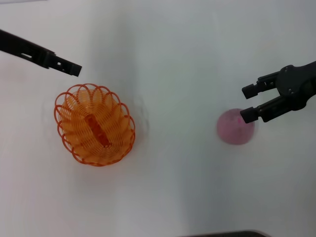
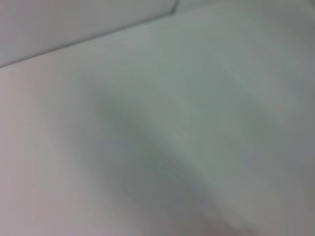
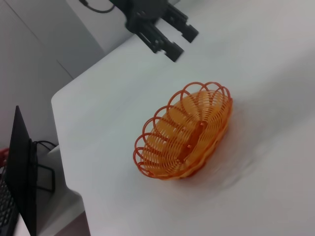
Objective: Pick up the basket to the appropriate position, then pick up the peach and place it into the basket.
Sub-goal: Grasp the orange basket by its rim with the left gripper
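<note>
The orange wire basket (image 1: 95, 124) sits upright on the white table at the left. It also shows in the right wrist view (image 3: 184, 132). The pink peach (image 1: 235, 128) lies on the table at the right, apart from the basket. My right gripper (image 1: 245, 103) is open and empty, its fingertips just over the peach's upper right side. My left gripper (image 1: 74, 69) hovers beyond the basket's far left rim, empty. In the right wrist view it (image 3: 183, 44) shows both fingers apart. The left wrist view shows blurred table surface and the table's edge.
The white table (image 1: 173, 49) ends in a rounded corner and edge (image 3: 64, 162) on the basket's side. A black laptop-like object (image 3: 22, 177) stands beyond that edge. A dark object (image 1: 227, 234) shows at the near edge of the head view.
</note>
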Available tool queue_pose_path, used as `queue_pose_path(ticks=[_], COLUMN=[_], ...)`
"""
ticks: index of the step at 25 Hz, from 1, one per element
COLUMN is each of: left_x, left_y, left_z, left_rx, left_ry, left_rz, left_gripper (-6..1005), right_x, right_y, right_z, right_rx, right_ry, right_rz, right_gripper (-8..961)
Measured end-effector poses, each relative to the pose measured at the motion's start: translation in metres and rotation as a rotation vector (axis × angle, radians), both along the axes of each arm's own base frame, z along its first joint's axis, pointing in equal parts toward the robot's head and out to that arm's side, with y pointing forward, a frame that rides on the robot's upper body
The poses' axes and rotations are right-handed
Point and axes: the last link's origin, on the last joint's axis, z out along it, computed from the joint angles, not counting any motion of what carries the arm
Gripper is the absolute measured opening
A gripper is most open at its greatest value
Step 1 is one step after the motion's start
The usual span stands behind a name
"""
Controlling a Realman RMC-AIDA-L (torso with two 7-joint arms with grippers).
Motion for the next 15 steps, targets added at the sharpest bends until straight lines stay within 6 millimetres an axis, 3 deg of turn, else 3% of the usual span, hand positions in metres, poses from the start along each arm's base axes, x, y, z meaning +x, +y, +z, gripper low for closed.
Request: queue_pose_path(ticks=[5,15], left_x=[0.004,-0.011], left_y=[0.013,0.014], left_z=[-0.029,-0.062], left_rx=[-0.046,-0.090], left_ry=[0.151,0.247], left_rz=[-0.033,-0.040], left_gripper=[802,754], right_x=[-0.002,-0.004], right_y=[0.001,0.002], right_z=[0.000,-0.002], right_rx=[0.000,-0.003], right_ry=[0.000,0.005], right_rz=[0.005,0.014], right_gripper=[925,925])
